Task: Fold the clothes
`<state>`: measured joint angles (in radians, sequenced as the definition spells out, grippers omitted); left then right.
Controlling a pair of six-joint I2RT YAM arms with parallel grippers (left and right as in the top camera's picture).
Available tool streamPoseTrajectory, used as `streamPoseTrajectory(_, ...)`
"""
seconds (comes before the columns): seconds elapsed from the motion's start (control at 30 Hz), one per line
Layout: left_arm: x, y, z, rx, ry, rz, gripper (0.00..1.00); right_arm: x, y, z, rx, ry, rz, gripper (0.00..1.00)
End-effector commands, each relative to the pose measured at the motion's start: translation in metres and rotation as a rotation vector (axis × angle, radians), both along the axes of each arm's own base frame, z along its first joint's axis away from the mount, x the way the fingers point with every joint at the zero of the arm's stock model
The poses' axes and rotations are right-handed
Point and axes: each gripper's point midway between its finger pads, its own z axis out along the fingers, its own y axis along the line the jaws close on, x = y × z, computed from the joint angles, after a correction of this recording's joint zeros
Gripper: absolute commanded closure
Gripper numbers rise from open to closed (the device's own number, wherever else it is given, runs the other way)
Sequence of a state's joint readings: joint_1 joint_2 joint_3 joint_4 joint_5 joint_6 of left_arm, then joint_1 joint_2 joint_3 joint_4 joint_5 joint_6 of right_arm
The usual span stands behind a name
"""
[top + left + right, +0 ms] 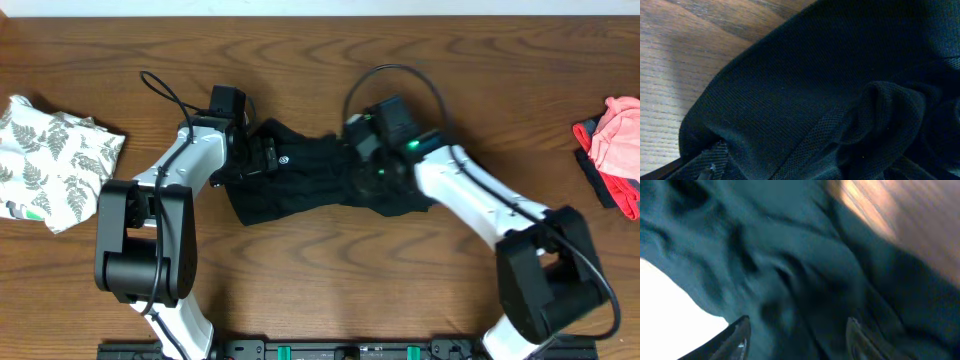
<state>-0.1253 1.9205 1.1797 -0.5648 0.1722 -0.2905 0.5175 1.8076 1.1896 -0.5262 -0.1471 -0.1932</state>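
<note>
Black garment (310, 185) crumpled at centre of the surface (320, 290); both my sets of fingers open.
Light, limp, soft mesh: it will sag and drag, so I judge a hem corner the place to pinch, not a raised fold. My left fingers (262, 152), at its 9 o'clock edge, are spread fully, cloth against them, no pinch visible. My right fingers (362, 138), at its 1 o'clock, stand apart, gripping nothing.

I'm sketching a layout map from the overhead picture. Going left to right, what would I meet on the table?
fern-print cloth → left arm → black garment → right arm → pink and black clothes pile
</note>
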Motion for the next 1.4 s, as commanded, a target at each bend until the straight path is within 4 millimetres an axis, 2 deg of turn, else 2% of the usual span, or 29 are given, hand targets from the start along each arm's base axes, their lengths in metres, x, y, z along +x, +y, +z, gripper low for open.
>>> streamPoseTrajectory(0.0,-0.051,-0.003,-0.052,-0.022,0.213,0.004,0.02,-0.003,0.013,-0.007,-0.062,-0.049,0.058,0.38)
streamPoseTrajectory(0.13,-0.051,-0.003,-0.052,-0.022,0.213,0.004,0.02,-0.010,0.025,-0.013,-0.064,-0.046,0.092,0.37)
streamPoseTrajectory(0.37,-0.051,-0.003,-0.052,-0.022,0.213,0.004,0.02,-0.014,0.026,-0.032,-0.080,-0.006,0.088,0.43)
streamPoseTrajectory(0.4,-0.051,-0.003,-0.052,-0.022,0.213,0.004,0.02,-0.013,0.026,-0.035,-0.082,-0.001,0.078,0.47)
streamPoseTrajectory(0.47,-0.051,-0.003,-0.052,-0.022,0.213,0.004,0.02,-0.011,0.024,-0.040,-0.090,0.005,0.044,0.65)
streamPoseTrajectory(0.5,-0.051,-0.003,-0.052,-0.022,0.214,0.003,0.02,-0.009,0.022,-0.041,-0.098,0.001,0.019,0.76)
streamPoseTrajectory(0.53,-0.051,-0.003,-0.052,-0.022,0.215,0.004,0.02,-0.004,0.016,-0.042,-0.118,-0.010,-0.028,0.93)
streamPoseTrajectory(0.57,-0.051,-0.003,-0.052,-0.022,0.216,0.004,0.02,0.000,0.010,-0.041,-0.140,-0.024,-0.084,0.99)
streamPoseTrajectory(0.7,-0.052,-0.003,-0.052,-0.022,0.217,0.004,0.02,0.021,-0.025,-0.023,-0.231,-0.128,-0.322,0.99)
streamPoseTrajectory(0.87,-0.052,-0.003,-0.052,-0.022,0.217,0.004,0.02,0.031,-0.082,0.038,-0.242,-0.217,-0.538,0.99)
streamPoseTrajectory(0.9,-0.052,-0.003,-0.052,-0.022,0.217,0.004,0.02,0.030,-0.092,0.046,-0.239,-0.215,-0.560,0.96)
streamPoseTrajectory(0.93,-0.052,-0.003,-0.052,-0.022,0.217,0.004,0.02,0.027,-0.111,0.060,-0.237,-0.210,-0.598,0.92)
streamPoseTrajectory(1.0,-0.051,-0.003,-0.052,-0.022,0.216,0.003,0.02,0.020,-0.136,0.070,-0.232,-0.179,-0.648,0.89)
streamPoseTrajectory(1.1,-0.051,-0.003,-0.052,-0.022,0.216,0.003,0.02,0.005,-0.168,0.074,-0.237,-0.105,-0.711,0.89)
streamPoseTrajectory(1.2,-0.052,-0.003,-0.052,-0.021,0.217,0.003,0.02,-0.011,-0.203,0.067,-0.273,-0.010,-0.790,0.90)
streamPoseTrajectory(1.37,-0.054,-0.002,-0.049,-0.020,0.229,-0.004,0.02,-0.030,-0.242,0.052,-0.279,0.101,-0.918,0.94)
